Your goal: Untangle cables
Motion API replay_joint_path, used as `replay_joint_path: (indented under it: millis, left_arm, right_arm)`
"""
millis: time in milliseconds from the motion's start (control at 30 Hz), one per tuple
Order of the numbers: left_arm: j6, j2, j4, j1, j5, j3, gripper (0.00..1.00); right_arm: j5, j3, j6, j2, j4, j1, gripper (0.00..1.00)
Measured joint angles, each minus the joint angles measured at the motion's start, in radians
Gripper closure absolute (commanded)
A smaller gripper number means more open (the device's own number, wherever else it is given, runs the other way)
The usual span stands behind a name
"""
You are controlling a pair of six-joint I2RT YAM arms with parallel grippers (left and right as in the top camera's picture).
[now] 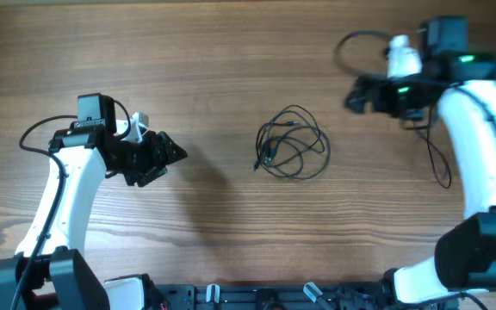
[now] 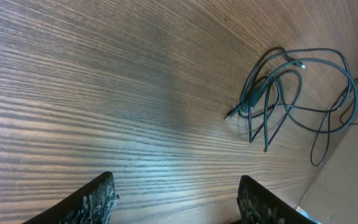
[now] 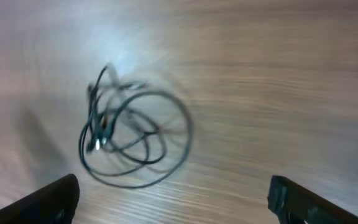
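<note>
— What lies in front of the right gripper (image 3: 173, 193)?
— A tangle of thin black cables (image 3: 132, 134), in loose overlapping loops on the wooden table (image 3: 278, 74), left of centre. The picture is blurred, so the plug ends are hard to make out.
— And the fingers (image 3: 48, 202)?
— Two dark tips at the bottom corners, spread wide, with nothing between them. They are clear of the cables.

Work surface: a wooden table (image 1: 231, 52), brown, with grain running left to right in the overhead view (lighter streaks toward the front left). Black mounting hardware (image 1: 257, 297) lines the front edge. A pale surface (image 2: 353, 168) borders the table in the left wrist view.
</note>
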Motion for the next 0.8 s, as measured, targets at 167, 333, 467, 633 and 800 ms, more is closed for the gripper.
replay_joint_path:
  millis: [167,333,467,633,800]
  left_arm:
    - [0.0,0.0,-0.007,0.0,0.0,0.0,0.35]
    - [0.0,0.0,-0.011,0.0,0.0,0.0,0.35]
    - [0.0,0.0,-0.011,0.0,0.0,0.0,0.35]
    - [0.0,0.0,-0.011,0.0,0.0,0.0,0.35]
    - [0.0,0.0,-0.003,0.0,0.0,0.0,0.34]
  right_arm:
    - [-0.02,-0.196,-0.006,0.002,0.28,0.149,0.23]
    - [-0.02,-0.354,0.063,0.002,0.437,0.228,0.35]
    - [-0.02,-0.416,0.106,0.002,0.476,0.273,0.9]
    - [-0.101,-0.433,0.197,0.002,0.537,0.33,0.96]
    - [-0.378,-0.416,0.254,0.002,0.665,0.412,0.95]
